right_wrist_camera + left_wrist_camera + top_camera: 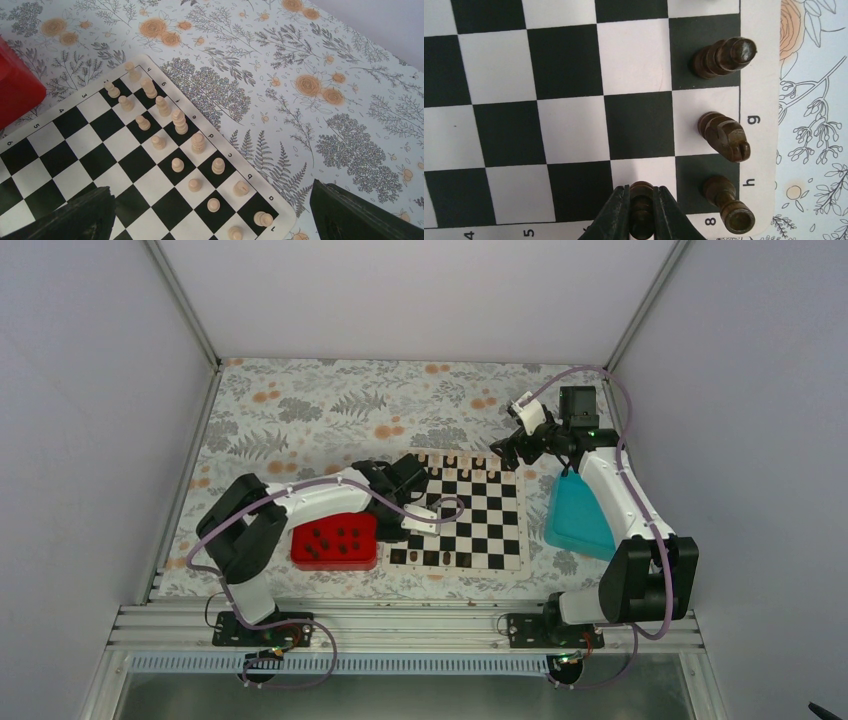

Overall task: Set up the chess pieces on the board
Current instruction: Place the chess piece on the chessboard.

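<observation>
Along board (569, 125) edge, several chess pieces (723, 136), another in left pincer (641, 191)

Both arms are built alike: the left arm (325, 495) and right arm (610, 490) have white shells on the long links, bulky black joints, and a lilac cable (445, 501) running along each. Black base plates (262, 628) anchor them. The right hand (512, 448) has matte black, wedge-shaped fingers (75, 217).
</observation>
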### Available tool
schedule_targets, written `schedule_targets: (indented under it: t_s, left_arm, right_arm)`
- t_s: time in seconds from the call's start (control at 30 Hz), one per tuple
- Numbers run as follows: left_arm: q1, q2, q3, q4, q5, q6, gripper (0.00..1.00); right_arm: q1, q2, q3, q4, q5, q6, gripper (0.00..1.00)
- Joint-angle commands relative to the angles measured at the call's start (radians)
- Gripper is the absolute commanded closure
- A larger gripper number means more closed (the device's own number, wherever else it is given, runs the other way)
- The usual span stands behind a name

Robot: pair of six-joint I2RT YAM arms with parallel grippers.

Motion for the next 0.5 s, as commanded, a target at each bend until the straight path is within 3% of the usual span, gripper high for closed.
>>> schedule_targets:
  t_s: [0.0, 0.47]
  left_arm:
    - [-0.005, 0.011, -0.009, 0.014, 0.014, 0.011, 0.89]
    - [-0.005, 0.038, -0.035, 0.028, 0.004, 0.025, 0.89]
  right_arm:
    - [-0.014, -0.015, -0.016, 0.008, -0.019, 0.001, 0.00]
    - [-0.015, -0.009, -0.016, 0.004, -0.019, -0.002, 0.00]
